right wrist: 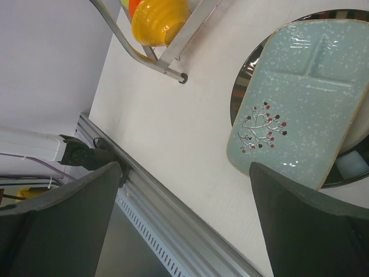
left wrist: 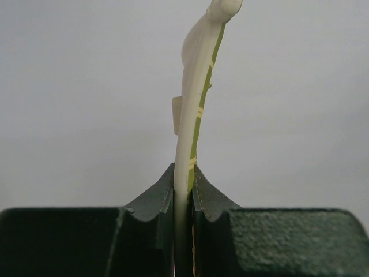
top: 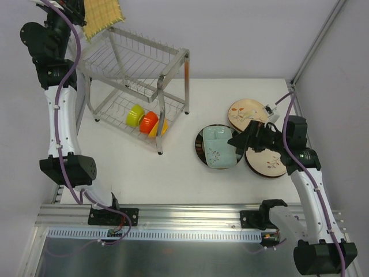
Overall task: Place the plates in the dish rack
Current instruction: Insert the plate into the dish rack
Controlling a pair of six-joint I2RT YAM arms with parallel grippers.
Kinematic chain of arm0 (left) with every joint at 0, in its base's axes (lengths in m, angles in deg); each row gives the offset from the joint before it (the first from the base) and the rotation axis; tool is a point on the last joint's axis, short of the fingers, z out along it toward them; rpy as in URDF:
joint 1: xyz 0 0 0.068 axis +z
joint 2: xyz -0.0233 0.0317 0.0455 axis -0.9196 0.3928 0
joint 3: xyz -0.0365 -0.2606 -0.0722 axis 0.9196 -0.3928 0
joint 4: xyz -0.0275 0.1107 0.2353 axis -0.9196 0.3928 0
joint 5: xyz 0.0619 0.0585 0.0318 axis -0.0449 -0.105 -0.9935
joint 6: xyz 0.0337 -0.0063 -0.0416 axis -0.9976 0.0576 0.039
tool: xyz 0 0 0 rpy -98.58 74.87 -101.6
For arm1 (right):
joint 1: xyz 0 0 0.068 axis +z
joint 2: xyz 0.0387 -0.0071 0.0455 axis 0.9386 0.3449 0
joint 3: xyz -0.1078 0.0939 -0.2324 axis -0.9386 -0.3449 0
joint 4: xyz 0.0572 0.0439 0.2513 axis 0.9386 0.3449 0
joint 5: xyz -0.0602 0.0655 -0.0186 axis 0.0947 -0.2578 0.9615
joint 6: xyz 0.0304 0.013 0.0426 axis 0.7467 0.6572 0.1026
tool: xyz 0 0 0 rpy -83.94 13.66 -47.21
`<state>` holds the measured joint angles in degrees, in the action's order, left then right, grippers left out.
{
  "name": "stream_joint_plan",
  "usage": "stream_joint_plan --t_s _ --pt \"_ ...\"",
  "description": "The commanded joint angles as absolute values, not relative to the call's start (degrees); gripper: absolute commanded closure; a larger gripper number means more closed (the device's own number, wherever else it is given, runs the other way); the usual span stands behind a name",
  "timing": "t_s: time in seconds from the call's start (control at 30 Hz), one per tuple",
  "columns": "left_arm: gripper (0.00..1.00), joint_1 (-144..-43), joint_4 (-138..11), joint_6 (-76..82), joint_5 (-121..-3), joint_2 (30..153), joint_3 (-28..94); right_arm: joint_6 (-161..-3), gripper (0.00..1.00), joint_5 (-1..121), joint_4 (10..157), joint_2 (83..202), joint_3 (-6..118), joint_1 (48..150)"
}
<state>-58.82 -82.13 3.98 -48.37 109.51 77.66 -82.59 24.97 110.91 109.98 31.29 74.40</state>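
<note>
My left gripper (top: 81, 20) is shut on the edge of the square yellow woven-look plate (top: 104, 16) and holds it high above the far left corner of the silver wire dish rack (top: 135, 63). In the left wrist view the plate (left wrist: 196, 98) stands edge-on between my fingers (left wrist: 164, 196). My right gripper (top: 239, 141) is open and empty, well above the right edge of the pale teal plate (top: 218, 147), which lies on a round dark plate (top: 200, 151). The right wrist view shows the teal plate (right wrist: 294, 104) with a berry sprig. Two cream floral plates (top: 245, 112) (top: 268, 163) lie to the right.
Green (top: 135, 115), orange (top: 148, 121) and yellow (top: 158, 128) bowls sit on the rack's lower tier; the yellow bowl (right wrist: 158, 20) and a rack leg (right wrist: 173, 63) show in the right wrist view. A metal rail (top: 190, 216) runs along the table's near edge.
</note>
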Motion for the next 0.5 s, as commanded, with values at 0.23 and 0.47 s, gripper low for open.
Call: stream_joint_plan --t_s 0.23,0.47 --pt "1.00 -48.5 -97.3 15.0 -41.4 121.3 92.3 -86.2 0.00 20.9 106.1 114.4 32.9 74.2" --pt "1.00 -46.7 -97.3 14.7 -38.5 126.1 96.3 -86.5 0.01 20.5 106.1 116.3 33.7 74.2"
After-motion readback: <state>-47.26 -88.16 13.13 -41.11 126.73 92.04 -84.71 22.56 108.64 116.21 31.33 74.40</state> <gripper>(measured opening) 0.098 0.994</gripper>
